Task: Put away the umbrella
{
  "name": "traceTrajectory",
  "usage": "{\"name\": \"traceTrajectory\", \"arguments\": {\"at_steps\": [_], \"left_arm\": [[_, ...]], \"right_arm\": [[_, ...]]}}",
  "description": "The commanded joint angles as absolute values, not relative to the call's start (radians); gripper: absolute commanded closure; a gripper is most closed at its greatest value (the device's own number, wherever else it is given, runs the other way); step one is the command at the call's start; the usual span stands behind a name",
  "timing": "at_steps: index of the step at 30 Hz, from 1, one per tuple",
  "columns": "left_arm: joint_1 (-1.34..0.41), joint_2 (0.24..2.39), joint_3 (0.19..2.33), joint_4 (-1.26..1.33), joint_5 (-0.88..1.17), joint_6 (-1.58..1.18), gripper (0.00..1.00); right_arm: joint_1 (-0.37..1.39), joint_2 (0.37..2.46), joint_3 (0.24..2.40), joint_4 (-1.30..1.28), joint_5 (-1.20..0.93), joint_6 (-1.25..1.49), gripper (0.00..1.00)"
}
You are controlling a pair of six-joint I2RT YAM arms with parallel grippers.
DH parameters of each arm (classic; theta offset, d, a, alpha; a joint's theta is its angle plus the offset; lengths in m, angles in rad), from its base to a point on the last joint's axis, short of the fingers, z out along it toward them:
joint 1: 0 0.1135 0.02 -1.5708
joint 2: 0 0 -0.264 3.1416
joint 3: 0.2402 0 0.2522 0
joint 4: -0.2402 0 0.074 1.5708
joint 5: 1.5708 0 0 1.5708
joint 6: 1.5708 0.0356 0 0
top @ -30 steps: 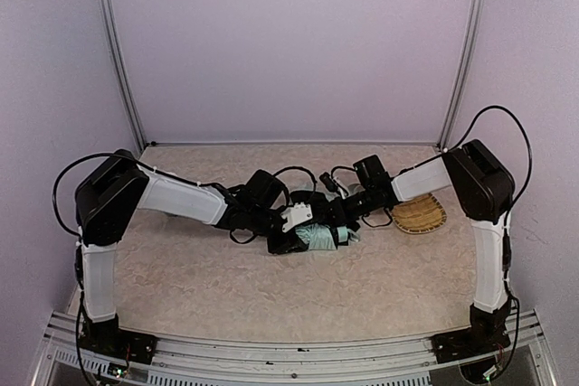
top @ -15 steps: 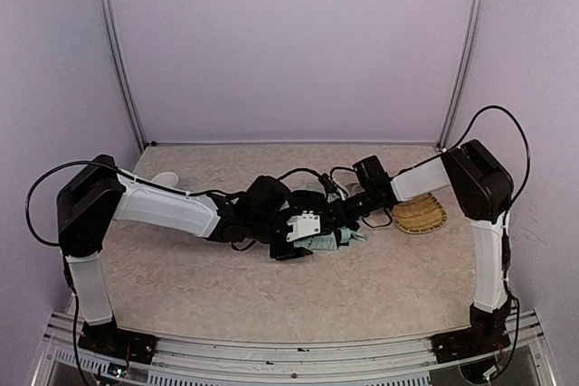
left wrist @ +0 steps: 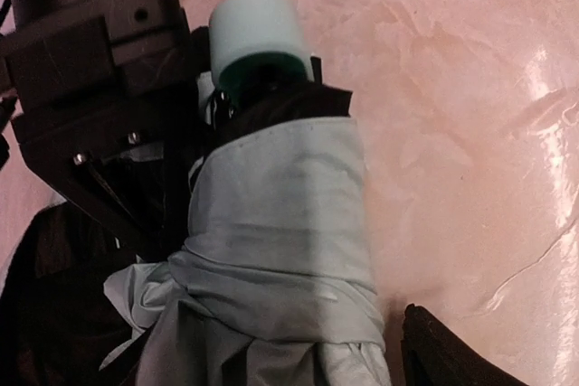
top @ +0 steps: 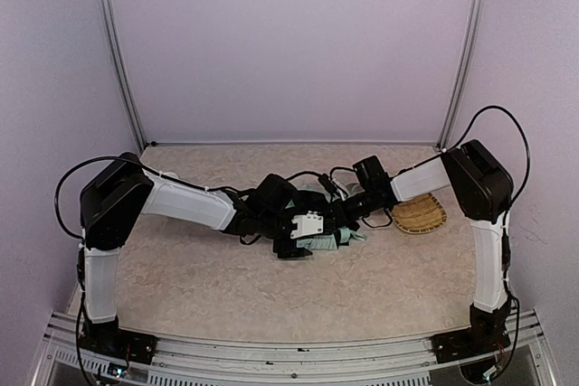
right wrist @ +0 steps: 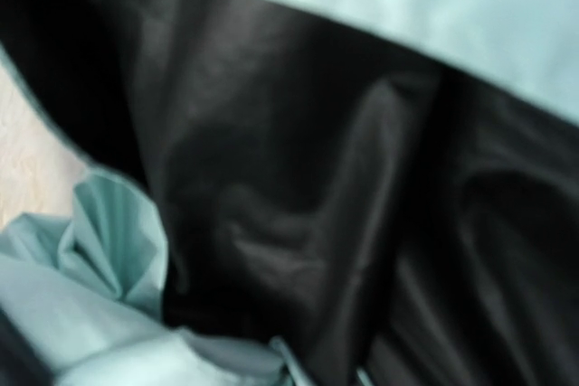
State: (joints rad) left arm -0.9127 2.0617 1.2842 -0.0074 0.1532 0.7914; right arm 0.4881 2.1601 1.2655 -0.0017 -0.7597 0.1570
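Observation:
The umbrella (top: 326,241) lies mid-table as a bundle of pale mint fabric with black underside. In the left wrist view its wrapped fabric (left wrist: 280,223) runs up to the pale green handle (left wrist: 253,29). My left gripper (top: 303,240) sits over the bundle. One dark finger (left wrist: 452,354) shows just right of the fabric with a small gap; the other is hidden. My right gripper (top: 342,216) presses into the umbrella from the right, and its black body (left wrist: 90,88) sits beside the handle. The right wrist view shows only black and mint fabric (right wrist: 298,205), with no fingers in sight.
A woven straw tray (top: 421,214) lies at the right, under the right forearm. Black cables loop over both wrists near the umbrella. Purple walls and metal posts close off the back and sides.
My left gripper has shifted a little right and nearer over the umbrella, and the left elbow swung out and back. The right arm has stayed in place.

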Motion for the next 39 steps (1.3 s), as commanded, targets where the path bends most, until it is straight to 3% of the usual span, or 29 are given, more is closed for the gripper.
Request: {"name": "traceTrajectory", "arguments": {"at_steps": [1, 9, 14, 18, 26, 39], "left_arm": [[-0.879, 2.12, 1.334, -0.124, 0.216, 0.772, 0.25], [-0.877, 2.12, 1.302, -0.139, 0.301, 0.699, 0.65], [-0.87, 2.113, 1.288, -0.156, 0.344, 0.65, 0.79], [-0.86, 2.115, 1.286, -0.173, 0.361, 0.615, 0.99], [-0.833, 2.137, 1.282, -0.186, 0.44, 0.553, 1.0], [-0.815, 2.189, 1.329, -0.262, 0.504, 0.523, 1.0]], "right_arm": [[0.477, 2.204, 1.249, -0.084, -0.65, 0.143, 1.0], [0.477, 2.179, 1.261, -0.088, -0.63, 0.144, 1.0], [0.476, 2.153, 1.266, -0.099, -0.618, 0.143, 1.0], [0.475, 2.111, 1.253, -0.113, -0.608, 0.142, 0.97], [0.433, 1.987, 1.155, 0.011, -0.7, 0.199, 0.71], [0.385, 1.734, 0.982, 0.199, -0.666, 0.188, 0.63]]}}
